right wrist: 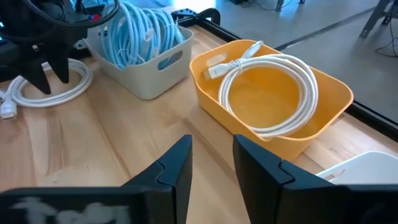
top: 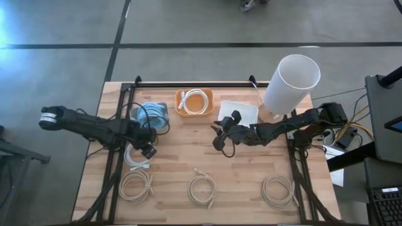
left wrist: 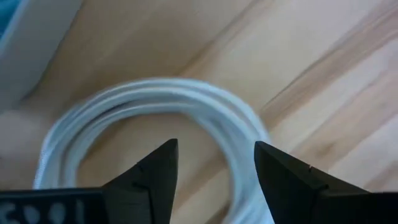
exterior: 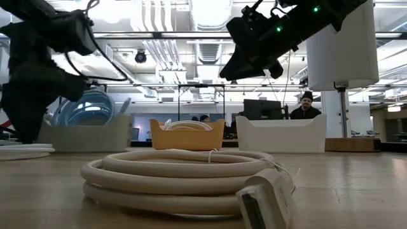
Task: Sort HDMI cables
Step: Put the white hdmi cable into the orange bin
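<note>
I have the left gripper (top: 149,151) low over a white coil (top: 135,157) lying on the bench (top: 188,160), just in front of the grey bin (top: 164,117). Through the left wrist camera its two dark, pointed fingers (left wrist: 152,177) stand apart with a moderate gap, straddling the smooth round loops of that coil (left wrist: 155,102) and gripping nothing.

My right gripper (top: 218,136) hangs above the bench a little in front of the orange bin (top: 210,100), to its right side. Its fingers (right wrist: 174,165) are only narrowly parted and empty.

The bench is pale wood planks with visible grain. The grey bin is a soft-cornered plastic tub with a slot handle (right wrist: 165,61), and it holds a bundle of light blue cables (right wrist: 143,28). The orange bin (right wrist: 323,115), glossy and rectangular, holds one white cable (right wrist: 267,84) wound in a neat ring with its plugs at the rim. Right of the orange bin sits a white bin (top: 248,108); it looks empty. A tall white cylinder (top: 290,85) stands beyond that.

Well in front of the orange bin, along the bench's near edge, three beige coils lie in a row: left (top: 135,186), middle (top: 202,189) and right (top: 277,189). The low camera looks straight at one thick, matte beige coil (exterior: 172,178) with its flat connector (exterior: 267,200) facing forward.
</note>
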### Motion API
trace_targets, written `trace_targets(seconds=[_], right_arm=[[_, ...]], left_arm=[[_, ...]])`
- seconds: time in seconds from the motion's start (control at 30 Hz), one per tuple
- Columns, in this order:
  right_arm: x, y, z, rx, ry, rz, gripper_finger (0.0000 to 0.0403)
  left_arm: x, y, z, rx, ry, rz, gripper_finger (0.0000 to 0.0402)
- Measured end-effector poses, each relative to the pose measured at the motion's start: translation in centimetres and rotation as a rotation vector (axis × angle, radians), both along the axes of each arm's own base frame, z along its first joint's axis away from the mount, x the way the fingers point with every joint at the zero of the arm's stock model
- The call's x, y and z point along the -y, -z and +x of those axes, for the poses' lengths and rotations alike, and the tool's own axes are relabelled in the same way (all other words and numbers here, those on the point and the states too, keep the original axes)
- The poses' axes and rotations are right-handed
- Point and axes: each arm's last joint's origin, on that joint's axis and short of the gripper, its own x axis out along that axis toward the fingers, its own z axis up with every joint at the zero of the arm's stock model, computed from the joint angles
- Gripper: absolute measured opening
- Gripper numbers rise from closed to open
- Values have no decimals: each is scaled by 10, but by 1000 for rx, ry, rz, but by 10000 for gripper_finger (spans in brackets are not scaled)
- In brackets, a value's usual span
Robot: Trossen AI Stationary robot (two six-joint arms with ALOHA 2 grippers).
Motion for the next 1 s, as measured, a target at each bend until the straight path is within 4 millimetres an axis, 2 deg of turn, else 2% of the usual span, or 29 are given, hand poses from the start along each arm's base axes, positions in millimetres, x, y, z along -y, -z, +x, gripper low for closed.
trace_targets(seconds=[0.27, 0.53, 0.73, 1.0], right_arm=[[0, 0, 0, -3, -2, -5, 112], [0, 0, 0, -6, -3, -6, 102], [0, 0, 0, -24, -16, -32, 95], [0, 1, 0, -30, -20, -39, 97]], left_arm=[[2, -16, 10, 61, -41, -26, 202], [14, -18, 9, 28, -178, -89, 202], [21, -12, 11, -7, -261, -24, 202], [24, 10, 22, -134, -270, 36, 202]])
